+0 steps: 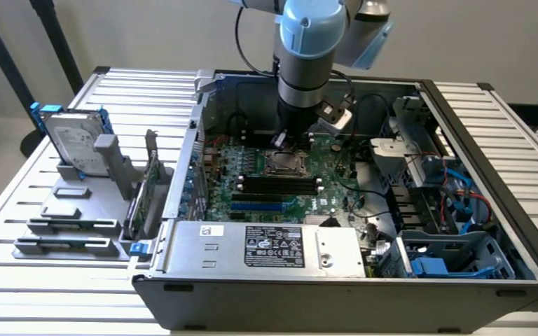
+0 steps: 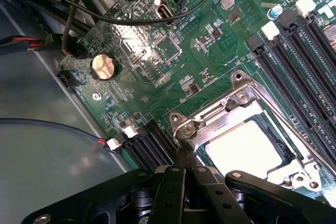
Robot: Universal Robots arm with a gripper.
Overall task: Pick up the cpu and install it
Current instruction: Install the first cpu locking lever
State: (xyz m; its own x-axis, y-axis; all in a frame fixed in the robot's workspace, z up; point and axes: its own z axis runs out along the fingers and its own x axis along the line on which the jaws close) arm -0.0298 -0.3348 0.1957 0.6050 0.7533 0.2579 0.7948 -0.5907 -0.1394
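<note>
Already the work looks far along: inside the open computer case (image 1: 493,280), toward the far edge of the green motherboard (image 1: 279,189), the cpu (image 2: 244,148) lies flat in its socket frame (image 2: 239,98), shiny top up, the frame closed down around it. Above, the arm reaches straight down, its gripper (image 2: 185,174) beside the socket's corner, fingers pressed together, holding nothing.

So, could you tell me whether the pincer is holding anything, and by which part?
Nothing is held: the pincer is shut and empty, beside the cpu in its socket.
</note>
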